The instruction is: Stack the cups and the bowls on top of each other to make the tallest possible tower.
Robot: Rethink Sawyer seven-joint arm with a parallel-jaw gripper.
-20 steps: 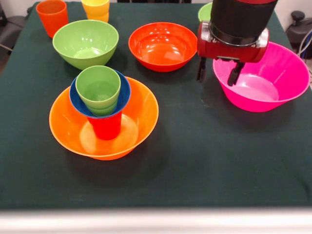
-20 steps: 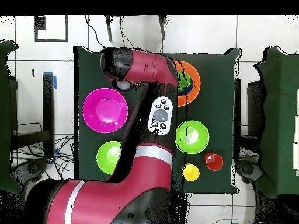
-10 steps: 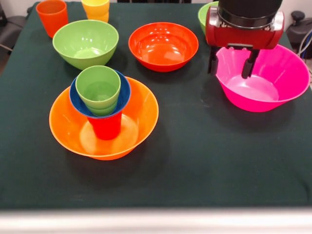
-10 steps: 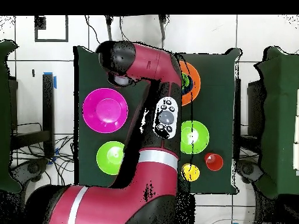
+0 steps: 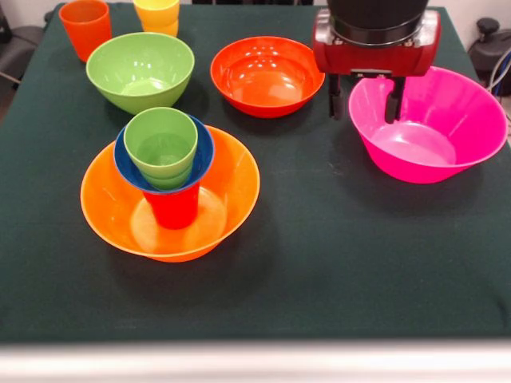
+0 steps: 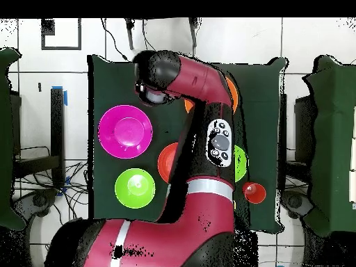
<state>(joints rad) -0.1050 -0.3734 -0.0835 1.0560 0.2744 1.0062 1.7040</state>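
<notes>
The gripper [image 5: 362, 98] hangs over the table, to the near left of the pink bowl in the front view, its two dark fingers [image 5: 394, 100] spread apart with nothing between them — both fingers outside the bowl's rim. The large pink bowl [image 5: 435, 132] sits upright on the dark green table [image 5: 335, 255], to the right of the medium red-orange bowl [image 5: 267, 76].

The tower [image 5: 168, 171] stands at the left: the large orange bowl [image 5: 227, 195] is its base, a red cup [image 5: 174, 207] stands inside it, the small blue bowl [image 5: 204, 152] rests on the red cup, and light green cups [image 5: 162, 144] are nested in the blue bowl. The stack leans a little to the left of the orange bowl's centre.

Behind the tower sits a light green bowl [image 5: 140, 70], upright and empty. At the far left corner stands an orange cup [image 5: 85, 28], and just beside it a yellow cup [image 5: 157, 14] stacked in another — the lower one's colour is hard to tell.

In the overhead view the red arm [image 6: 201, 90] covers most of the table's middle; the second light green bowl [image 6: 135, 188] lies below the pink one, well apart from the tower.
</notes>
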